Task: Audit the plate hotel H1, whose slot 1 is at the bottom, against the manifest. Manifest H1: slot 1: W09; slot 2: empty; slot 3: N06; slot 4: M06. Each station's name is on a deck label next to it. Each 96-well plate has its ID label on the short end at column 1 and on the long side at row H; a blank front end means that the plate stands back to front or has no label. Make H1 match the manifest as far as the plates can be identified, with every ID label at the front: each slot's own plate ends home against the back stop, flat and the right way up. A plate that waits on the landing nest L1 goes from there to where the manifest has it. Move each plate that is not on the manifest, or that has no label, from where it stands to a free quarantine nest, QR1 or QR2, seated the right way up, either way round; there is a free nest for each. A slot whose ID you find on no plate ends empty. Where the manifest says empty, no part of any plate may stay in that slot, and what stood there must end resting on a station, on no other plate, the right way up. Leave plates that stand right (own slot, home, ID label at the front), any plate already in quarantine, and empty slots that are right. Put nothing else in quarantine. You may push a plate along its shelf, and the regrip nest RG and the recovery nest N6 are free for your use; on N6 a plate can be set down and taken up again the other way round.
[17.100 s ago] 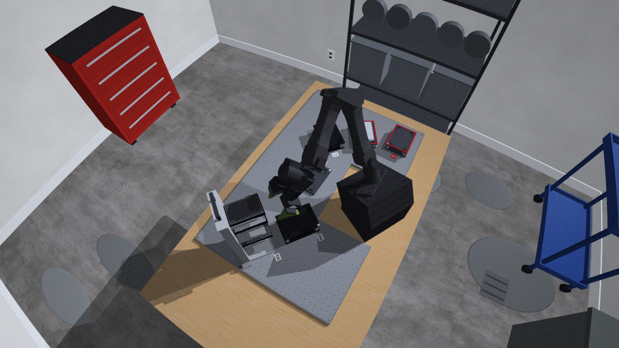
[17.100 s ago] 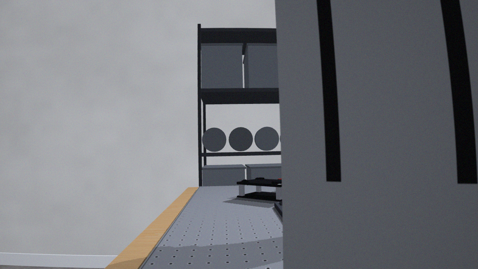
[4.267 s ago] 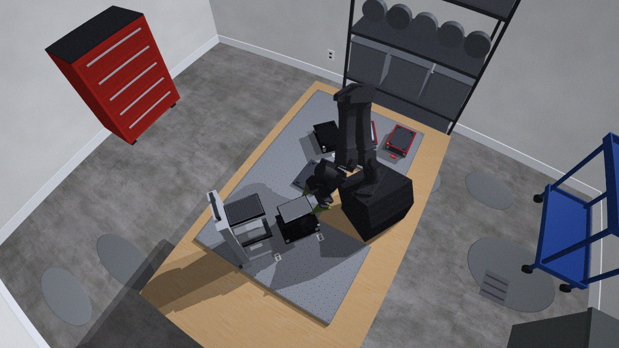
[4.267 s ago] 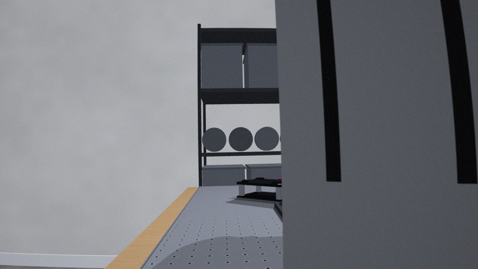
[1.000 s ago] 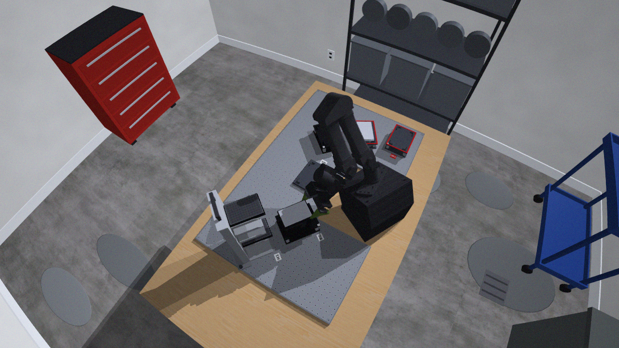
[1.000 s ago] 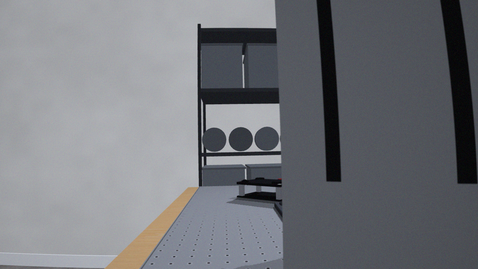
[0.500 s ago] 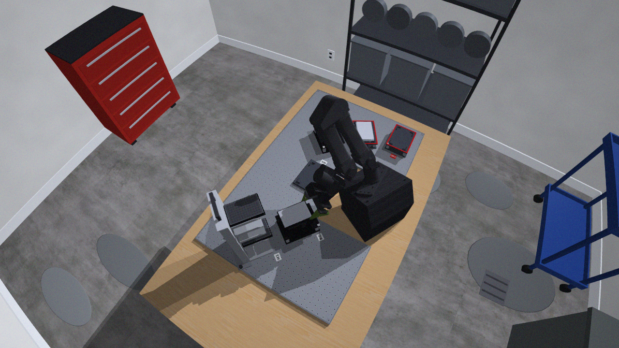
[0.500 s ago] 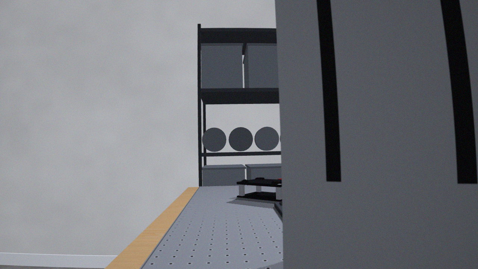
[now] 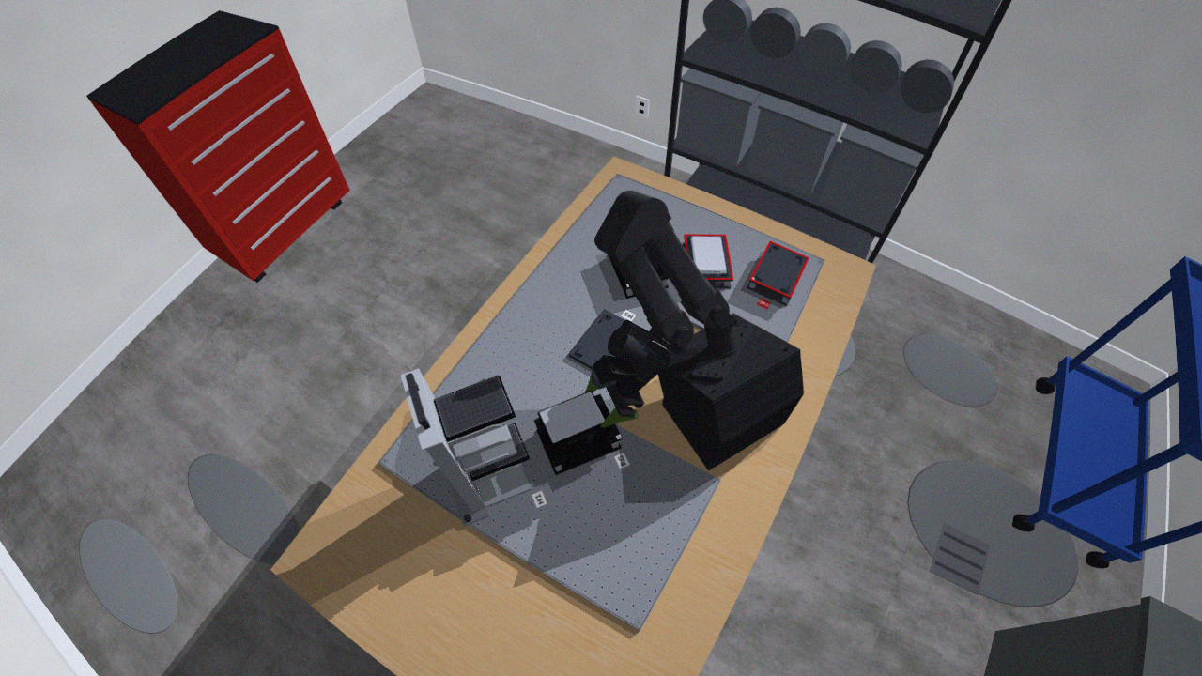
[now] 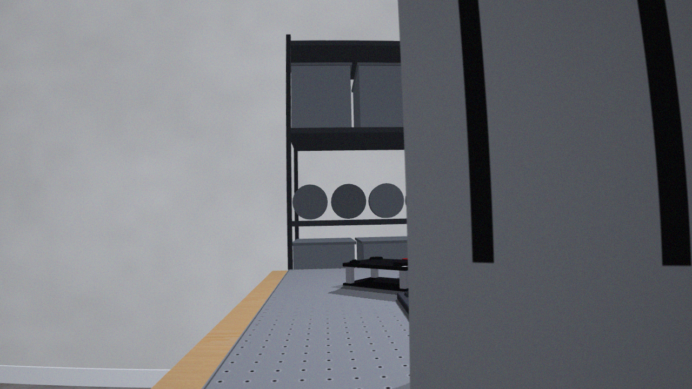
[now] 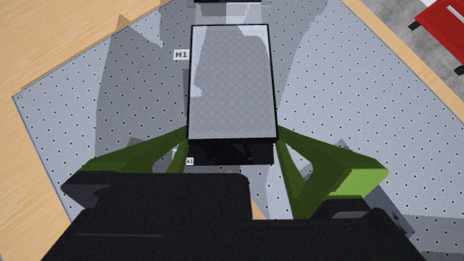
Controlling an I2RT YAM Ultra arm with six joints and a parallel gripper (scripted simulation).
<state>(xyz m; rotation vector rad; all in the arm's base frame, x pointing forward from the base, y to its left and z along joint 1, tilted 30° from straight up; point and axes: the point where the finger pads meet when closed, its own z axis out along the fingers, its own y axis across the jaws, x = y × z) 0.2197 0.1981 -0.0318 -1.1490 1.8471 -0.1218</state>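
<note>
My gripper [image 9: 607,405] [image 11: 232,130] is shut on a pale 96-well plate [image 9: 574,416] [image 11: 232,83] with a black skirt, gripped by its long sides near the end closest to me. The plate is level, over the black regrip nest RG [image 9: 585,453] [image 11: 232,154]; no ID is readable on it. Hotel H1 [image 9: 430,424] stands beyond, at the left. A dark plate [image 9: 474,407] is in an upper slot and a pale plate [image 9: 487,451] lower down; their IDs are not readable. A pale plate [image 9: 709,253] sits on one red-rimmed quarantine nest. The other red-rimmed nest [image 9: 779,268] is empty.
A low dark nest [image 9: 598,338] lies beside the wrist. Another black nest [image 10: 374,263] is partly hidden behind the arm in the top view. H1's deck label [image 9: 538,499] [image 11: 181,54] lies beside the hotel. A grey panel blocks the right of the exterior view.
</note>
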